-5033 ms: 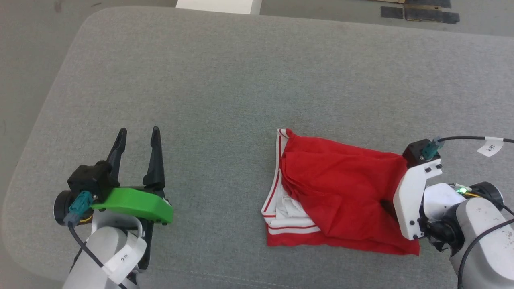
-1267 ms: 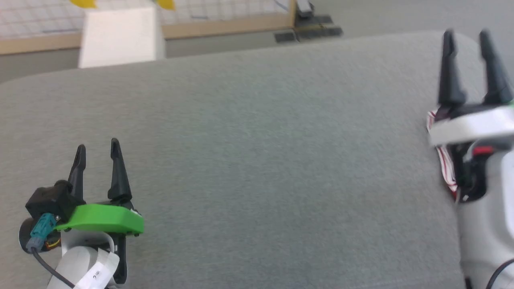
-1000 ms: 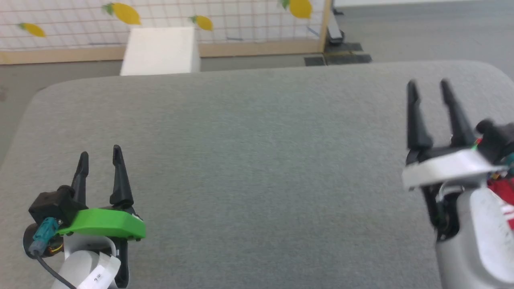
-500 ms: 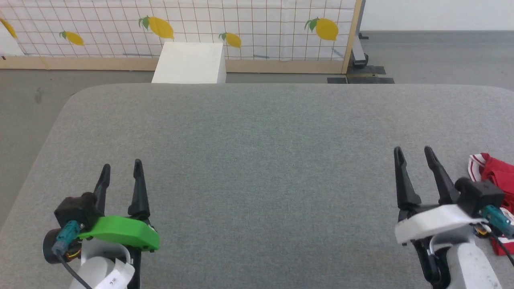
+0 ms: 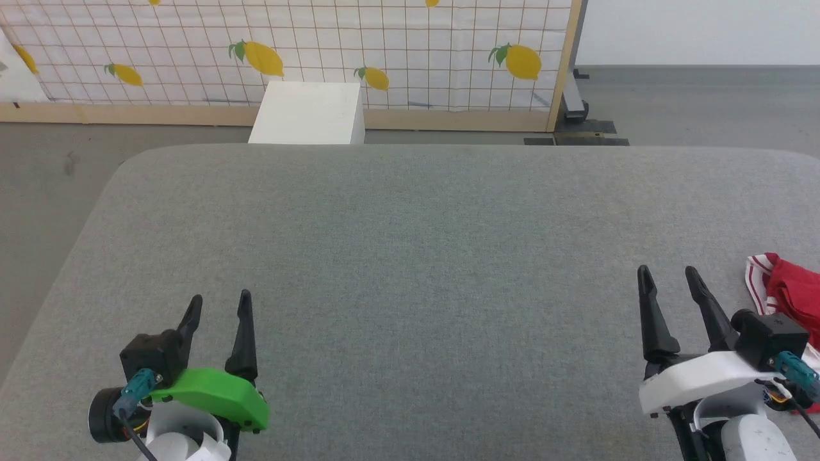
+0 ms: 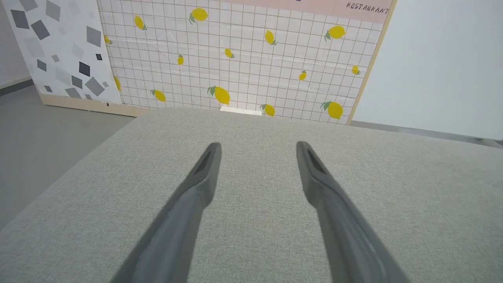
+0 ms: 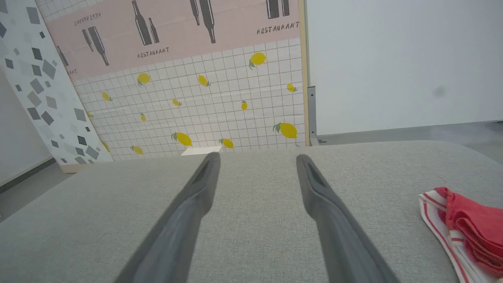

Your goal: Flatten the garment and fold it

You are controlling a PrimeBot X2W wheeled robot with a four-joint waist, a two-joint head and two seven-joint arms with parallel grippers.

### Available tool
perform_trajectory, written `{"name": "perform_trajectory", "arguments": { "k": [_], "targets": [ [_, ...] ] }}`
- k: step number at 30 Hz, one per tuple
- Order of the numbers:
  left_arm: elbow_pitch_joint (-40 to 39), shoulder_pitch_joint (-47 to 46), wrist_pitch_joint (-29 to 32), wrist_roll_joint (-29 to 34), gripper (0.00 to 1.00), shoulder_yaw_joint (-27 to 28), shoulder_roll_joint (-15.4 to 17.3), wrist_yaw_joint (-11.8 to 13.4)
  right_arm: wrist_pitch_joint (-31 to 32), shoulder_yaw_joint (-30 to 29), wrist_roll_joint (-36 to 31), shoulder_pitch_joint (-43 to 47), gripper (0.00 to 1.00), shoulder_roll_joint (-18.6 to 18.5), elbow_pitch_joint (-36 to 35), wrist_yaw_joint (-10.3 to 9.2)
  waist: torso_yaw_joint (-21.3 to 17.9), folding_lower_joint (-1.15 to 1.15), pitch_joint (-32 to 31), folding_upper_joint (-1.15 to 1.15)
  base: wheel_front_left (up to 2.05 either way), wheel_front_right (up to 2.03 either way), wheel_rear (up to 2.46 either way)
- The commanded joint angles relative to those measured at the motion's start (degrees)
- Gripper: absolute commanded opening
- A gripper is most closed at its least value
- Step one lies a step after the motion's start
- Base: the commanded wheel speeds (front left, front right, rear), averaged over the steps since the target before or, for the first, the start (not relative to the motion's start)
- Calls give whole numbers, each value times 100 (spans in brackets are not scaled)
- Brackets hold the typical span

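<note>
Right gripper (image 5: pixel 666 270) off garment (image 5: pixel 791 291) since earlier grasp; garment lies folded on table (image 5: pixel 410 243), just to its right, apart. Left gripper (image 5: pixel 220 296) likewise: spread wide, empty, fingers pointing forward.

A staged test room, dressed as a restaurant corner

A free-standing screen (image 5: pixel 384 38) printed with white tiles and lemons sits in a wooden frame (image 5: pixel 562 70) on a bare grey floor (image 5: pixel 705 102); its pink top band (image 7: pixel 177 31) carries bottle shapes and the word RESTAURANT; a second panel (image 6: pixel 59 47), printed with grey speckles, stands beside it; behind them runs a plain white wall (image 7: pixel 393 59); the work surface is a wide table (image 5: pixel 410 243) covered in grey cloth, with rounded corners; a plain white box (image 5: pixel 307 112) stands between table and screen.
</note>
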Motion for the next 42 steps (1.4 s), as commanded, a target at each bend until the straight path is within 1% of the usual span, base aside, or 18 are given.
{"name": "perform_trajectory", "arguments": {
  "k": [1, 14, 33, 34, 42],
  "targets": [
    [13, 90, 3, 2, 100, -1, 47, -24, 14, -19, 6, 99, 100, 16, -30, -8, -6, 0, -5, 0, 0, 0, 0],
    [55, 12, -33, -137, 100, -23, 26, -61, 56, -73, 51, 98, 100, 17, -41, -8, -17, 0, 50, 0, 0, 0, 0],
    [85, -31, -58, -190, 100, -51, 67, -32, 50, -74, 72, 59, 100, 17, -2, -8, -9, 0, 56, 0, 0, 0, 0],
    [70, -5, -31, -136, 0, -45, 19, -33, 50, -77, 55, 34, 0, 0, -8, 1, -9, 0, 55, 0, 0, 0, 0],
    [17, 18, 30, -1, 0, 22, -52, -61, 95, -54, -3, 53, 0, 0, -62, 1, -5, 0, 65, 0, 0, 0, 0]
  ]
}}
